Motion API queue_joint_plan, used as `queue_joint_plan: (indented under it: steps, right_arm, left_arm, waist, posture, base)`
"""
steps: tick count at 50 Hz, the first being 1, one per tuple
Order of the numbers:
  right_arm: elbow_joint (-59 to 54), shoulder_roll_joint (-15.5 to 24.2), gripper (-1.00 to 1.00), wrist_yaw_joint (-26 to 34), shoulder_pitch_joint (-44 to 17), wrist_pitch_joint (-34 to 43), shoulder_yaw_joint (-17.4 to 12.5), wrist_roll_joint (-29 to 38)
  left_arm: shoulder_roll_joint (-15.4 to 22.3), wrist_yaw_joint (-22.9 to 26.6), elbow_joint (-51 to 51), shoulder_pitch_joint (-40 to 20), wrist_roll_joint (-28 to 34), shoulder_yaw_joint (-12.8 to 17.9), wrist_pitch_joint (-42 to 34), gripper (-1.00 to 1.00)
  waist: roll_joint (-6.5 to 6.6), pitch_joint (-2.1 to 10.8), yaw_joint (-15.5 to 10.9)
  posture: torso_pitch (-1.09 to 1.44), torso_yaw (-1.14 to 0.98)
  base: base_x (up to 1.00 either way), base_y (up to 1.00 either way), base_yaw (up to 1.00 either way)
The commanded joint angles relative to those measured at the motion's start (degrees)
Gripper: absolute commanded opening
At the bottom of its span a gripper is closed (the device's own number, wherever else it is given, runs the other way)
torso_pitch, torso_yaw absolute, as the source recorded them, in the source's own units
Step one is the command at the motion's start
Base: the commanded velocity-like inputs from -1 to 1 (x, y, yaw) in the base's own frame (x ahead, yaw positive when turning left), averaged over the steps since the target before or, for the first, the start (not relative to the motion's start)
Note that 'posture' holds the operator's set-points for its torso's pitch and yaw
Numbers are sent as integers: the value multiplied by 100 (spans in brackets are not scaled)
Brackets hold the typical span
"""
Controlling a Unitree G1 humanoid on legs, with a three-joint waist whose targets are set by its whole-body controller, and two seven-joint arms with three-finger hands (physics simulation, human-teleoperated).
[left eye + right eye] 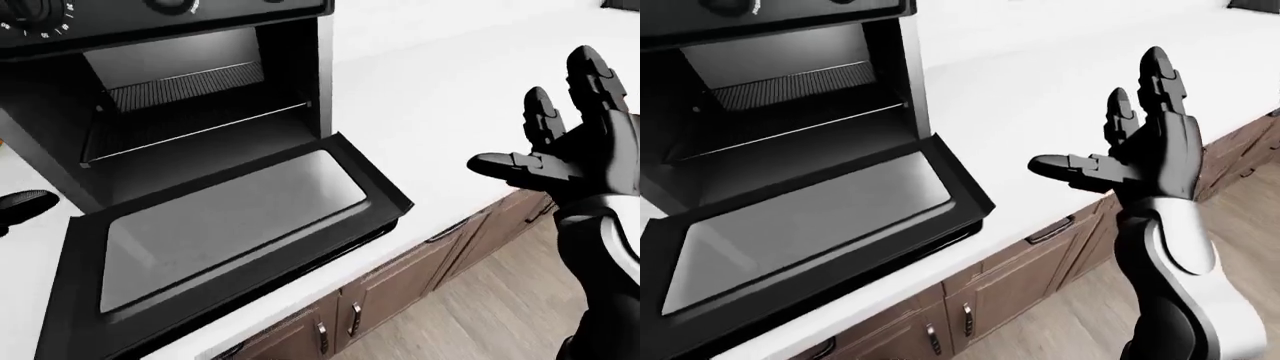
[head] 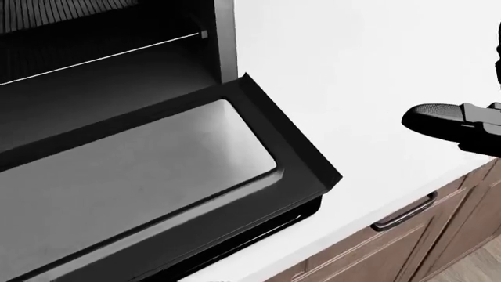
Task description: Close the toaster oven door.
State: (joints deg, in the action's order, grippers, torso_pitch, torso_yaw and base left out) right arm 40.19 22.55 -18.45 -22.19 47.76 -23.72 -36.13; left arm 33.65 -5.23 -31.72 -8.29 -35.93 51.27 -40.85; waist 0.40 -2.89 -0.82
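Bare counter [image 1: 440, 97] separates the lowered door [image 1: 240, 225] from the right robot hand [image 1: 1130, 154].

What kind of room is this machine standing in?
Most likely a kitchen: a toaster oven with its door dropped open sits on a white counter, with wooden cabinets below.

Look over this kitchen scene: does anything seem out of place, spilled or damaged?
Only the toaster oven door, which hangs fully open over the white counter. Nothing looks spilled or broken.
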Motion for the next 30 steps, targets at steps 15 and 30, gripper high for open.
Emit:
queue_joint_plan:
  steps: [15, 30]
  right_arm:
    - [176, 63, 100, -4, -224, -37, -37, -186]
    - [40, 14, 100, -97, -221, 24, -21, -74]
  left_arm:
    - [163, -15, -179, -107, 121, 161, 170, 100]
    - [156, -6, -177, -92, 131, 166, 182, 100]
  waist:
    - [419, 87, -158]
    - [-216, -66, 24]
  posture:
    - [0, 0]
    - [0, 0]
  base:
    - [0, 0, 100]
    - [0, 0, 46]
